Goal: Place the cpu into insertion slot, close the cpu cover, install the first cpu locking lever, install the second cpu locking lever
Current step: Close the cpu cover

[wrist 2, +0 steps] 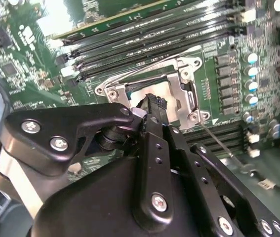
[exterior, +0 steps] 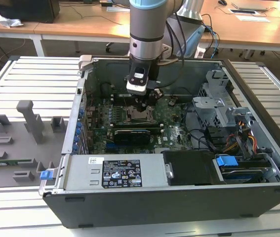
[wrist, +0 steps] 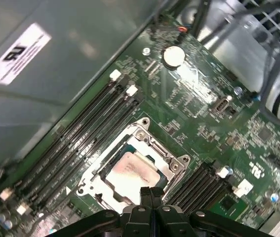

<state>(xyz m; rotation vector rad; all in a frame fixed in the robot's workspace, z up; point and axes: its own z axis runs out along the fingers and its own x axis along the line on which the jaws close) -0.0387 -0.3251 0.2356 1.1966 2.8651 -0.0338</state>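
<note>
Nearest me, the open computer case (exterior: 179, 207) lies on the slatted desk (exterior: 26, 79). Its power supply (exterior: 115, 173) runs along the front wall, and grey holder blocks (exterior: 31, 121) stand on the desk at the exterior view's left. Past the power supply, the green motherboard (exterior: 174, 133) lies flat on the case floor. Over it the gripper (exterior: 144, 102) hangs straight down from the arm (exterior: 147, 29), just above the insertion slot (exterior: 140, 114). In the first wrist view the jaws are pressed together with nothing between them, their tips close over the slot's edge; whether they touch it I cannot tell. The cpu (wrist: 132, 173) sits in the slot, silvery top up, and the cpu cover (wrist: 153, 146) lies flat around it as a metal frame. In the second wrist view a thin wire lever (wrist 2: 221, 145) runs from one corner of the frame across the board. Beyond the case, wooden desks (exterior: 80, 27) line the back of the room.
</note>
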